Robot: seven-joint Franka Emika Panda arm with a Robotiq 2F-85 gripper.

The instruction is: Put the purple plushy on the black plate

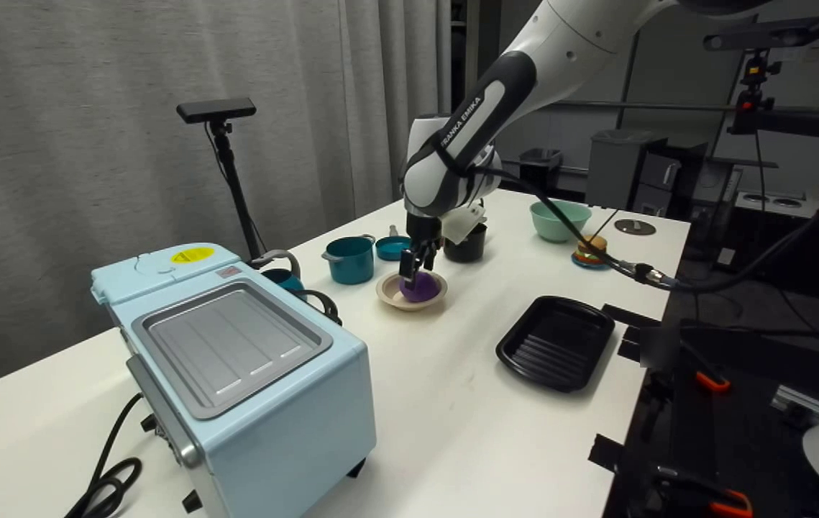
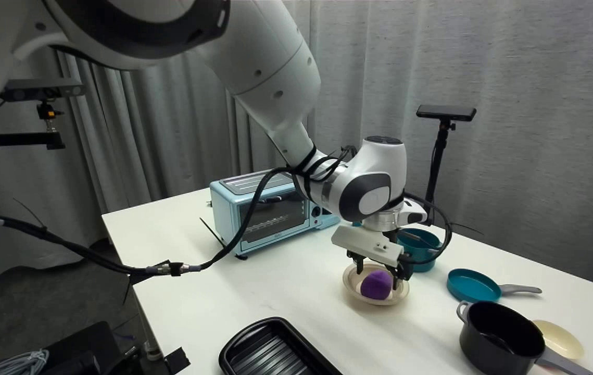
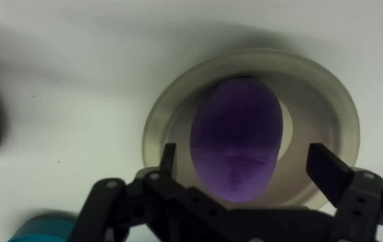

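Purple plushy (image 3: 238, 117): a plump, rounded lump sitting inside the beige bowl (image 3: 350, 121), a crease running across it.
Claw (image 3: 243, 153): right over the beige bowl, spread wide, its black fingers (image 3: 327, 174) on either side of the purple plushy with a gap I can see at each.
Arm (image 2: 286, 78): white and black, slanting down to the beige bowl from overhead.
Teal pot (image 1: 351, 262): upright, close by the beige bowl.
Teal pan (image 2: 472, 285): near the beige bowl too, grey handle (image 2: 522, 289) pointing away from it.
Black pot (image 2: 499, 338): upright, also near the beige bowl; in an exterior view a cream dish (image 2: 559, 338) peeks out from behind it.
Black plate (image 1: 556, 342): ribbed inside, lying on the white worktop (image 1: 445, 432) well apart from the beige bowl, across it from the teal pot.
Toaster oven (image 1: 323, 410): pale blue, apart from the beige bowl, on the opposite side from the black pot, grey tray (image 1: 229, 345) on top.
Mint bowl (image 1: 549, 229): well apart from the beige bowl, past the black pot.
Burger toy (image 1: 582, 254): well apart from the beige bowl, on a small blue disc (image 1: 589, 265).
Curtain (image 1: 165, 180): grey, hanging behind the beige bowl in both exterior views.
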